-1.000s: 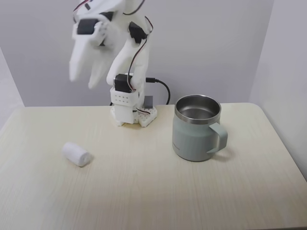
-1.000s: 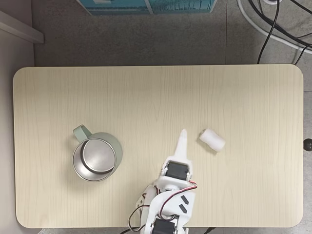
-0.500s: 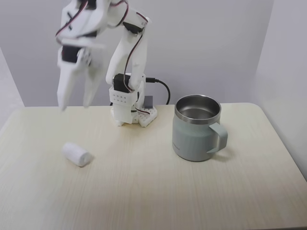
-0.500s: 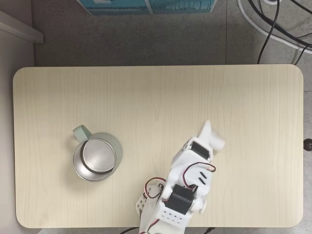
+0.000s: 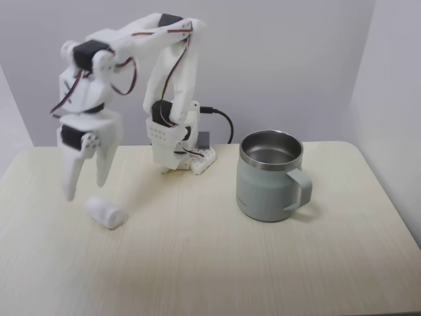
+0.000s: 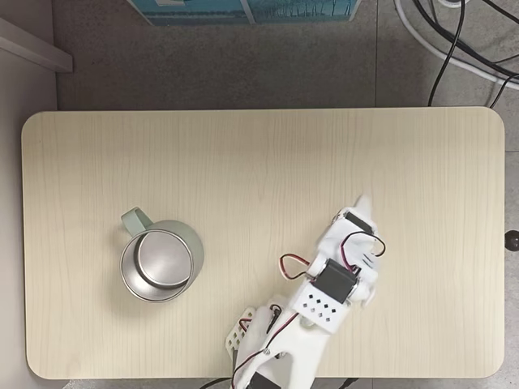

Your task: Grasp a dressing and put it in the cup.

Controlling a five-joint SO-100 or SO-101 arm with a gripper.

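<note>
- Fixed view from the front: the tool (image 5: 85,189) hangs point-down over the left part of the bench (image 5: 210,263), its two fingers spread apart with nothing between them.
- The dressing (image 5: 105,212) lies on its side on the bench just below and a little right of the fingertips; a small gap separates the tips from the roll.
- The cup (image 5: 270,176) stands upright well to the right of the dressing, handle turned toward the camera and to the right, steel inside bare.
- Between dressing and cup the bench top is open wood grain; the arm's base (image 5: 176,148) sits at the back edge, with a black cable (image 5: 223,122) looping behind it.
- Front of the bench, below both things, is bare right across to the rounded corners.
- Fixed view from above: the arm reaches from the bottom edge up and to the right, and the tool (image 6: 362,212) covers the spot where the dressing lies, so the roll itself cannot be made out there.
- The cup (image 6: 160,261) sits left of centre in that view, handle toward the upper left, well apart from the arm.
- The upper half of the bench (image 6: 259,154) is free, and so is the strip along its right edge.
- Off the bench, cables (image 6: 454,40) cross the floor at upper right, and a teal box (image 6: 243,10) lies at the top edge; its printing is too small to read.
</note>
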